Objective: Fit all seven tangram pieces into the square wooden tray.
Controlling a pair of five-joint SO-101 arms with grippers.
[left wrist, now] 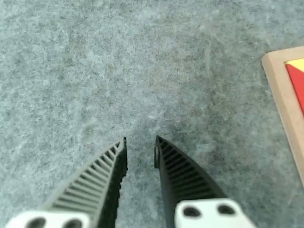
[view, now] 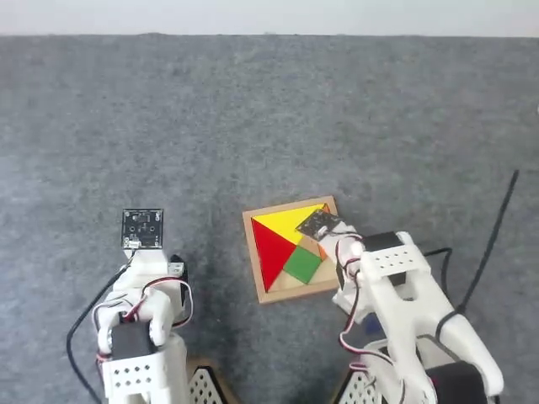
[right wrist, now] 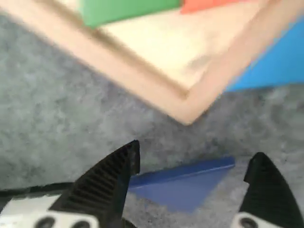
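The square wooden tray [view: 263, 296] lies in the middle of the grey carpet. It holds a yellow triangle [view: 290, 220], a red triangle [view: 271, 248], a green square [view: 301, 265] and an orange piece [view: 320, 251]. My right arm [view: 383, 265] leans over the tray's near right corner [right wrist: 190, 102]. My right gripper [right wrist: 197, 154] is open wide, and a dark blue triangle [right wrist: 183, 185] lies flat on the carpet between its fingers. A light blue piece [right wrist: 280, 61] rests against the tray's outer edge. Left of the tray, my left gripper [left wrist: 140, 138] hangs over bare carpet, its fingers a narrow gap apart and empty.
Grey carpet covers the whole table. One corner of the tray [left wrist: 282, 90] lies some way from my left gripper. A black cable [view: 493, 244] runs along the right side, and the two arm bases stand at the near edge.
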